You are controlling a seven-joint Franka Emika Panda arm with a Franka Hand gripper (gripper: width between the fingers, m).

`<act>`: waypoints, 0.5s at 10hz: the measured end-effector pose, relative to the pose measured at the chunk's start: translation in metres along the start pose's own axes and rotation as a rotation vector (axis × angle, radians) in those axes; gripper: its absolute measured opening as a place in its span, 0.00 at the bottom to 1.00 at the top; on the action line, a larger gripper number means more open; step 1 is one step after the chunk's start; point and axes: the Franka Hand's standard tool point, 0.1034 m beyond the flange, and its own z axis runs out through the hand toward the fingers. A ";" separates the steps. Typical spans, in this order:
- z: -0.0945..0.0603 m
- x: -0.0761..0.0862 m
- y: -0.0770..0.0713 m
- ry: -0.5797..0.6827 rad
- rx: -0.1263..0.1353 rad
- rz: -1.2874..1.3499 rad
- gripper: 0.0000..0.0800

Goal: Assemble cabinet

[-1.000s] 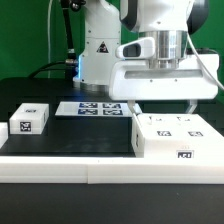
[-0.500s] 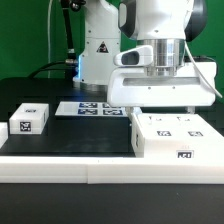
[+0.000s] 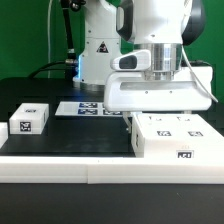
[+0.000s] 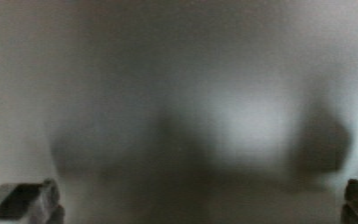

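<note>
Hovering low behind the cabinet, the arm stands on a black worktop before a green backdrop.

The worktop (image 3: 70, 135) is matte black with a white strip along its near edge, and a green curtain (image 3: 25, 30) closes off the room behind. The marker board (image 3: 85, 107) lies flat toward the back, and a small white tagged block (image 3: 29, 120) sits at the exterior view's left. The cabinet (image 3: 178, 140) – a large white box with tags on its top and front – rests at the exterior view's right, near the front edge. The arm (image 3: 160, 40) points straight down, its wide white hand just behind the cabinet. The end effector (image 4: 190, 202) is spread wide – its fingers (image 4: 19, 200) sit at opposite edges of the wrist view, with only a blurred pale surface between them.
</note>
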 end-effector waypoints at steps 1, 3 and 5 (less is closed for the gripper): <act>0.000 0.001 -0.001 0.002 0.001 -0.002 1.00; 0.000 0.003 -0.005 0.006 0.003 -0.007 1.00; 0.000 0.004 -0.006 0.011 0.004 -0.011 0.84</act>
